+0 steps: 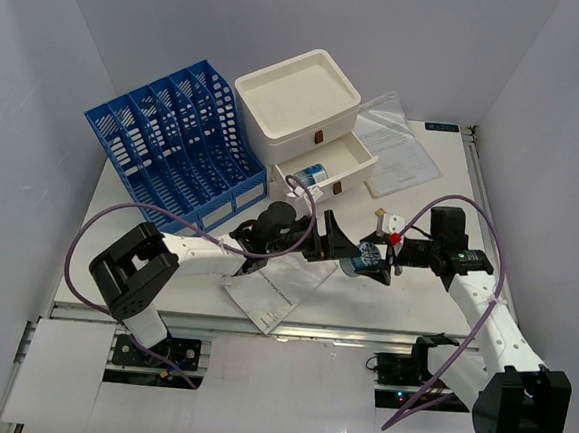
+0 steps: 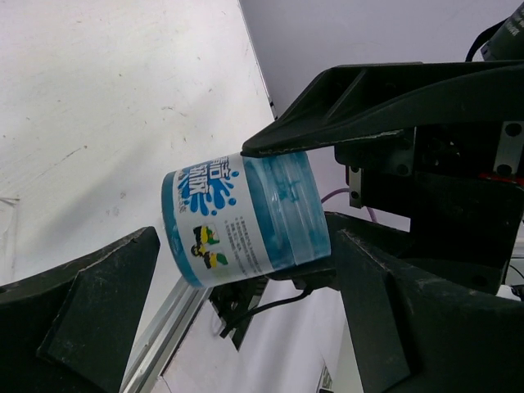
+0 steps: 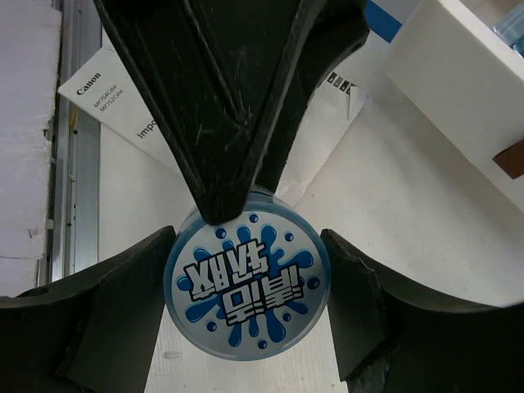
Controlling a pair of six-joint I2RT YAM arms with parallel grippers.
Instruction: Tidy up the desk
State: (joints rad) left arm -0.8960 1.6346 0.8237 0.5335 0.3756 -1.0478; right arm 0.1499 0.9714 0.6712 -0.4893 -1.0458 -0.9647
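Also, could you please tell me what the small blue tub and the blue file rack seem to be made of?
The small blue tub looks like glossy translucent plastic: light passes through its tinted wall beside the printed label. The blue file rack looks like rigid moulded plastic, matte, judging by its slotted dividers.

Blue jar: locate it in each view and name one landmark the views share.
Top external: jar just right of centre, in front of the open drawer.
Left wrist: jar mid-frame, lying on its side, label showing.
Right wrist: jar low centre, round end facing the camera.
Shared landmark: the white desk beneath it.
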